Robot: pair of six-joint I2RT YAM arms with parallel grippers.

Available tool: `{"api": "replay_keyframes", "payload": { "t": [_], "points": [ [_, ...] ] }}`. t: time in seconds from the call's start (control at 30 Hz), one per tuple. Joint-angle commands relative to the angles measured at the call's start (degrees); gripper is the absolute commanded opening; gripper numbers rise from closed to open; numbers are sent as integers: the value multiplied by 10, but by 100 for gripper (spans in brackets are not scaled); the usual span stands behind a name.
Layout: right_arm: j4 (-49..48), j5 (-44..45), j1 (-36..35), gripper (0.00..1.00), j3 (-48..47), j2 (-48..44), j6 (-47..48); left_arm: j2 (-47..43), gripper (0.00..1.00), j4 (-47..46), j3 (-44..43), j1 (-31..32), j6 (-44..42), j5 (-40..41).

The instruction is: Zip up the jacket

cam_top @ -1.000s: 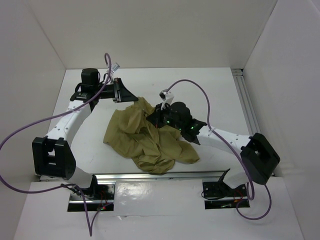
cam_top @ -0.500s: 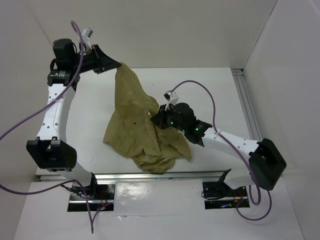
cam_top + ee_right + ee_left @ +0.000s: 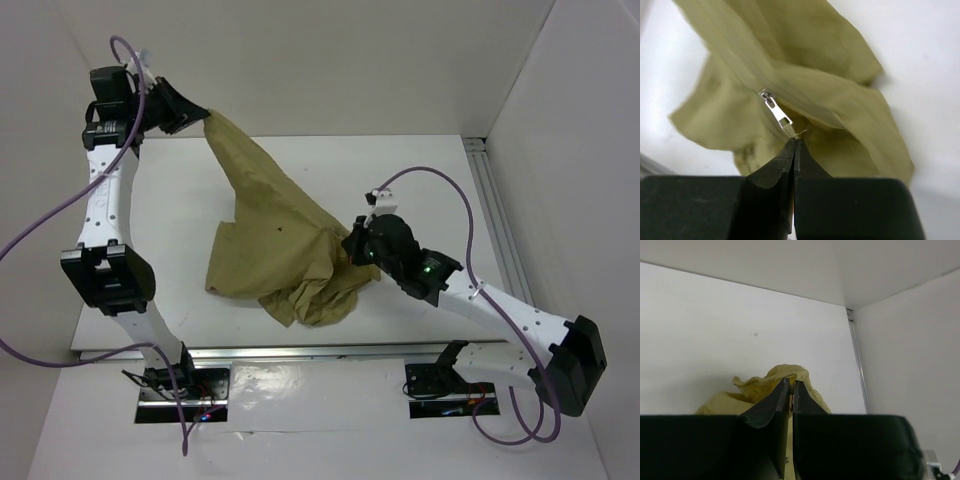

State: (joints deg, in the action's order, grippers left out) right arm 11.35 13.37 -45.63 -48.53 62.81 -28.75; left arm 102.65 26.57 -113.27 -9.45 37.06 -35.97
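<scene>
Garment: large olive-tan thin-cloth jacket (image 3: 275, 235), stretched from a raised far-left corner down to the white table (image 3: 450, 200); lower part bunched there.
Left arm: left gripper (image 3: 792, 382) clenched on the jacket's top edge, high above the table.
Right arm: right gripper (image 3: 794, 141) clamped on the silver metal zipper pull (image 3: 776, 111).

Soft, even light over my rig, no harsh spots

Top view is bright, with faint shadows under the jacket (image 3: 280, 240) and some glare on the near panel (image 3: 320, 380). My right wrist cam has the zipper pull (image 3: 776, 112) sharp and the cloth edges blurry; my fingers (image 3: 775, 165) are just black blobs.
</scene>
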Motion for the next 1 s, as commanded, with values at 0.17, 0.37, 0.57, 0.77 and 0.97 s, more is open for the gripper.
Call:
{"api": "replay_keyframes", "payload": {
  "t": [0.17,0.37,0.57,0.77,0.97],
  "points": [
    [114,141,31,0,5,49,-1,11,0,-13,-84,-83,31,58],
    [70,154,119,0,-57,136,45,-16,0,-13,-63,-138,36,76],
    [28,130,171,0,-116,149,85,-34,0,-23,-11,-152,42,47],
    [-4,157,193,0,-231,181,152,-82,0,-56,134,-145,47,7],
    [10,138,220,42,-253,226,182,-127,44,-64,298,-135,12,19]
  ]
}}
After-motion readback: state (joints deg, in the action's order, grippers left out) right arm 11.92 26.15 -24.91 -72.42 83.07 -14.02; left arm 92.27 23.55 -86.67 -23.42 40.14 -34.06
